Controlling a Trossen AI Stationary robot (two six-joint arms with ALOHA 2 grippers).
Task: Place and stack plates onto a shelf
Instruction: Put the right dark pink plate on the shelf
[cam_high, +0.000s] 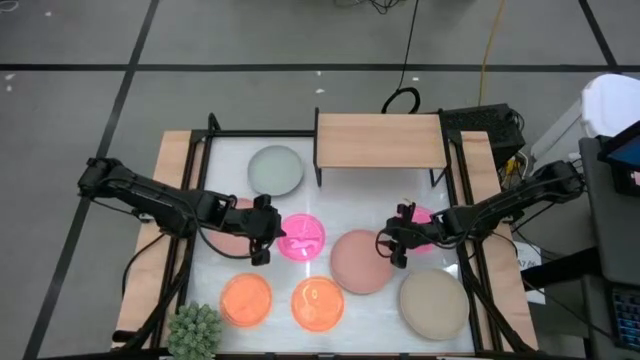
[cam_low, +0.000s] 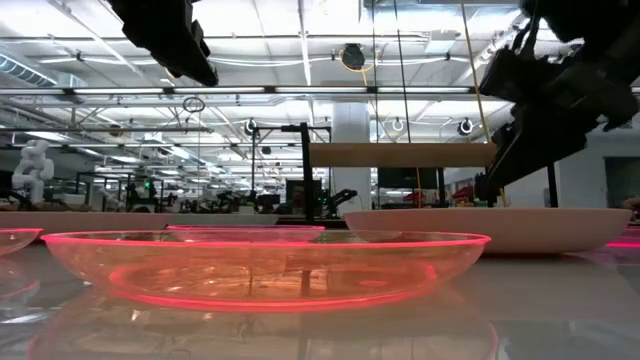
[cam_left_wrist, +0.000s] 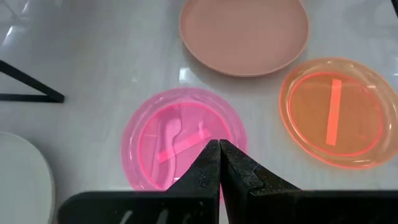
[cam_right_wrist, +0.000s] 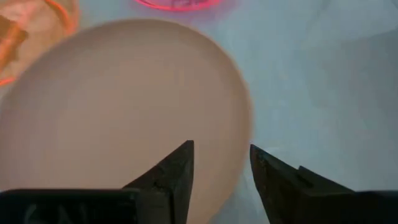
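Note:
My left gripper (cam_high: 265, 240) is shut and hovers over the edge of a magenta plate (cam_left_wrist: 180, 137), which lies flat on the white tabletop (cam_high: 302, 238). My right gripper (cam_high: 390, 245) is open above the rim of a dusty-pink plate (cam_right_wrist: 124, 106), which also shows in the high view (cam_high: 360, 262). In the low view only the left gripper hangs well above the table. The light-wood shelf (cam_high: 380, 140) stands at the far edge with nothing on it. A pale grey-green plate (cam_high: 275, 170) lies to the left of it.
Two orange plates (cam_high: 246, 298) (cam_high: 318, 303) and a beige plate (cam_high: 432, 304) lie along the near edge. A second dusty-pink plate (cam_high: 232, 228) lies under my left arm, and a second magenta plate (cam_high: 425, 218) under my right. A spiky green plant (cam_high: 195, 330) stands at the near left corner.

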